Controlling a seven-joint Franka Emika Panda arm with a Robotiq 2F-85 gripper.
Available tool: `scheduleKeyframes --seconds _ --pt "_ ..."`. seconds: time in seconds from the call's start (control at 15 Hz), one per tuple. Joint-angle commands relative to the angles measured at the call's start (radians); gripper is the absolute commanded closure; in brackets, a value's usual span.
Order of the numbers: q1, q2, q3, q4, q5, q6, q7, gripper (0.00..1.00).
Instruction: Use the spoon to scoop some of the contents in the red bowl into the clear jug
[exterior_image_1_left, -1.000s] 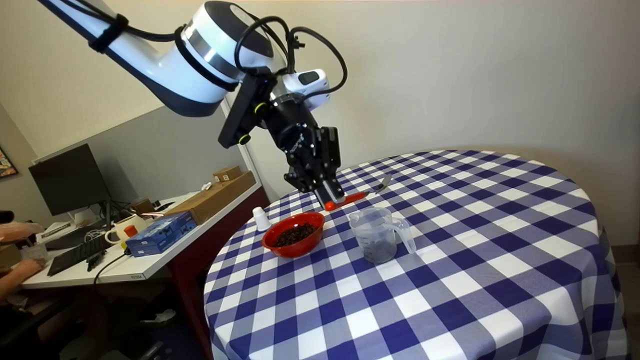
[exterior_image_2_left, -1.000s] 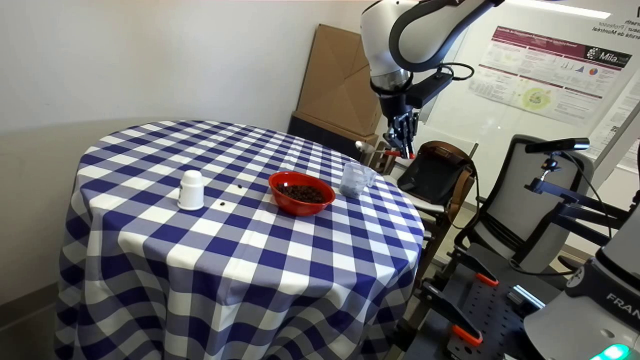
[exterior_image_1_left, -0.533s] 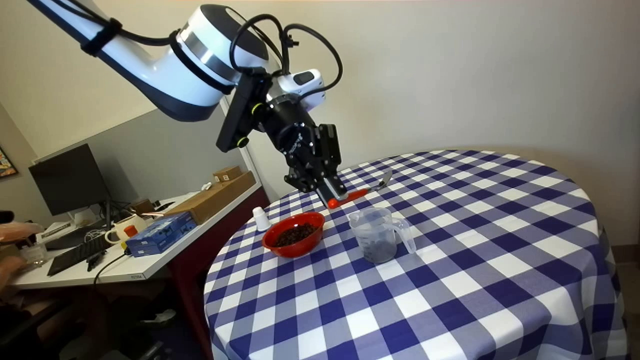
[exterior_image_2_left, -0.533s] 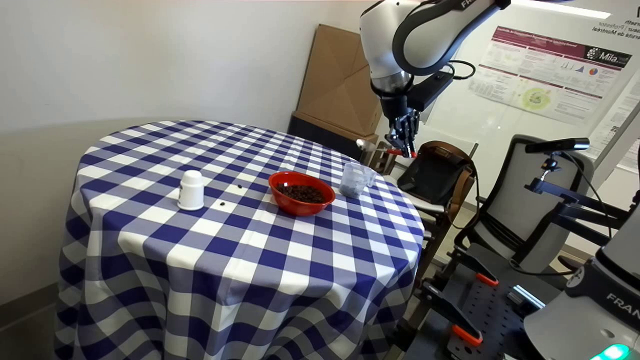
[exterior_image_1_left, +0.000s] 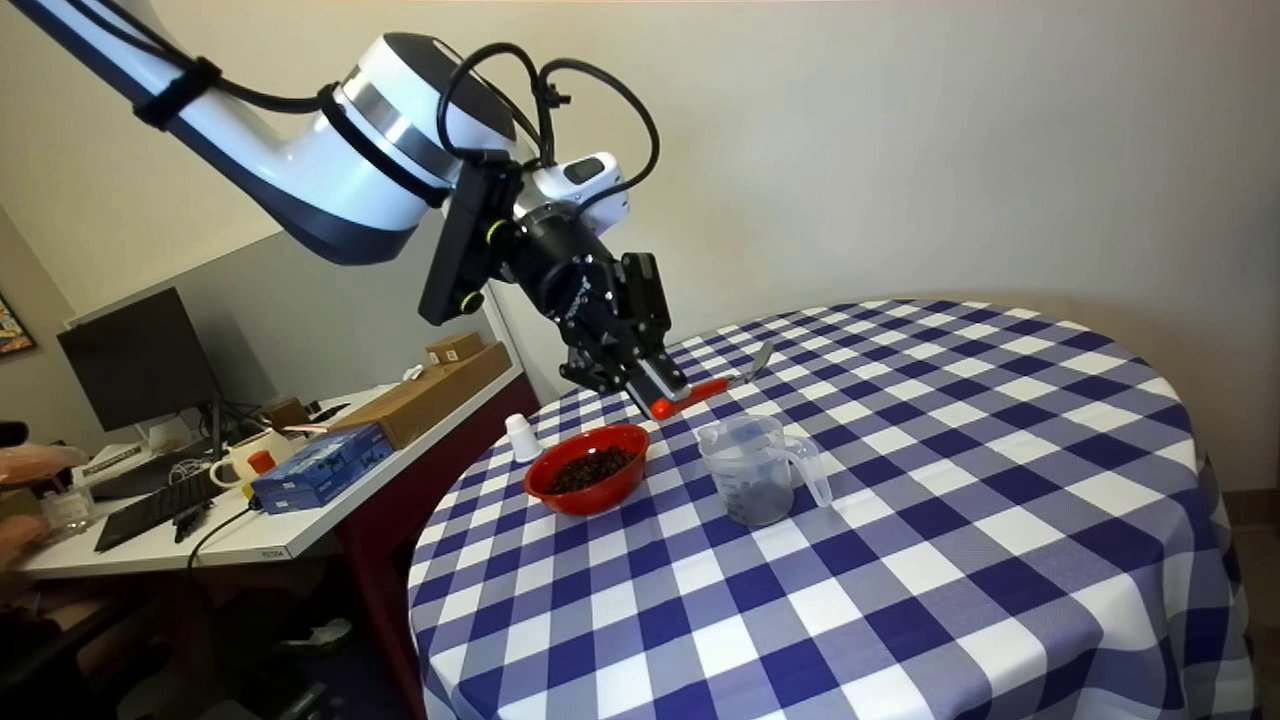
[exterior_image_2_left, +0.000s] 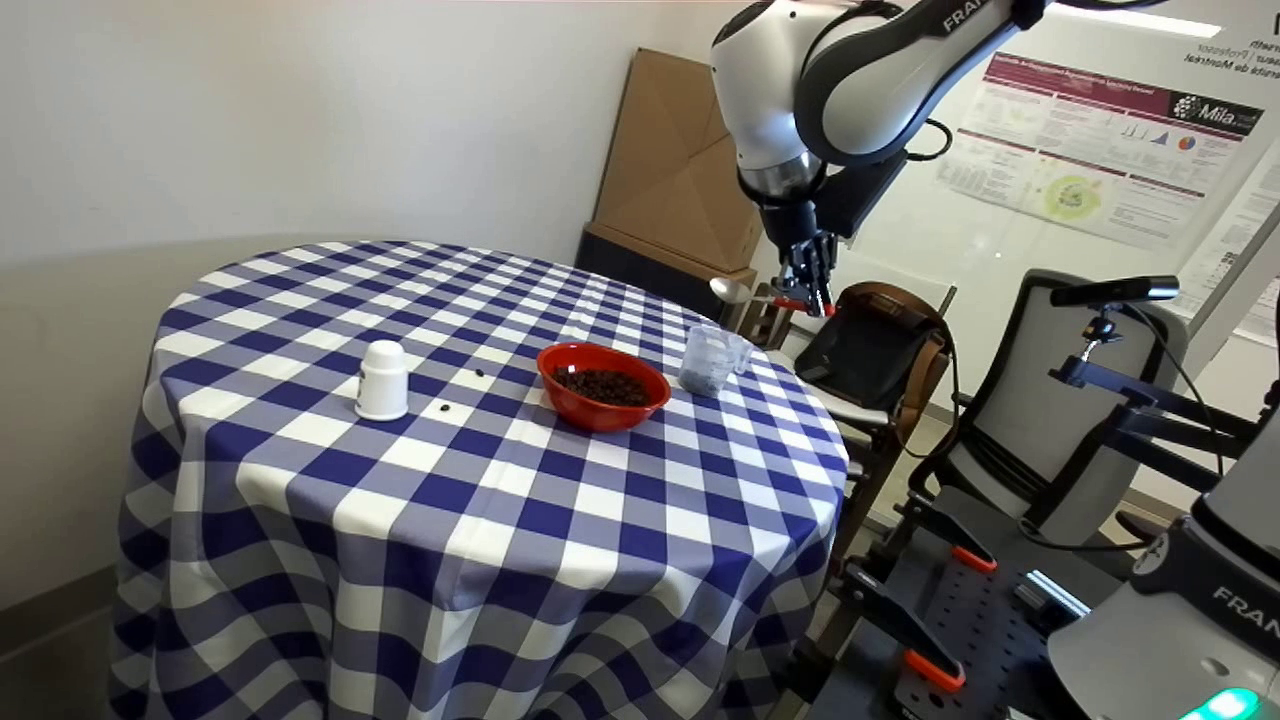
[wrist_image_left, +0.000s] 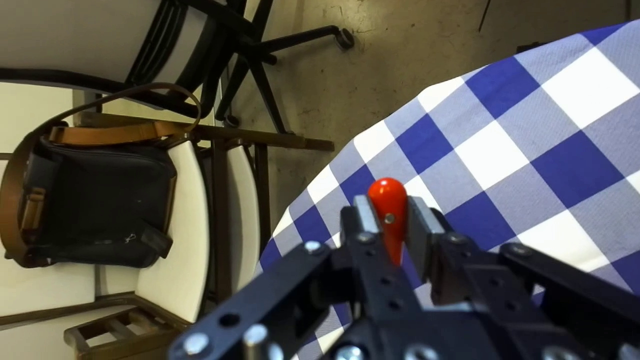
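The gripper (wrist_image_left: 393, 218) clamps the spoon (exterior_image_1_left: 708, 390) by its red handle, head (exterior_image_2_left: 729, 290) extending beyond the grip. The clear jug (exterior_image_1_left: 742, 465) stands lower than the spoon and nearer to it than the red bowl (exterior_image_2_left: 600, 415) is; whether the head overhangs the jug is unclear.

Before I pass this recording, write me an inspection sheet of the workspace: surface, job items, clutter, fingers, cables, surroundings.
Surface: blue-and-white checked tablecloth, hanging down over the edge.
Job items: red bowl holding small dark pieces; measuring jug beside it, not touching, contents unclear; red-handled spoon held above the tablecloth.
Clutter: white bottle standing upright, two dark specks near it.
Fingers: closed on the spoon's handle.
Cables: black cables running along the arm, looped near its wrist.
Surroundings: desk with monitor and blue box; black bag on a chair.
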Motion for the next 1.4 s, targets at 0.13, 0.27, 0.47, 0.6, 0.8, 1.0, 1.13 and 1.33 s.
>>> scheduleKeyframes --seconds 0.13,0.27,0.47,0.6,0.8,1.0,1.13,1.33 --pt "0.007 -0.035 0.014 -0.040 -0.057 -0.013 0.051 0.90" --pt "0.003 -0.037 0.016 -0.041 -0.041 -0.009 0.038 0.90" --pt "-0.002 -0.045 0.019 -0.039 0.008 0.007 0.011 0.90" --pt "-0.004 -0.057 0.024 -0.037 0.059 0.031 -0.010 0.90" --pt "0.003 -0.077 0.040 -0.035 0.162 0.046 -0.067 0.90" --pt "0.027 -0.103 0.077 -0.050 0.244 0.058 -0.131 0.90" --pt "0.049 -0.112 0.103 -0.059 0.280 0.059 -0.167 0.90" --pt "0.080 -0.106 0.140 -0.064 0.341 0.051 -0.221 0.90"
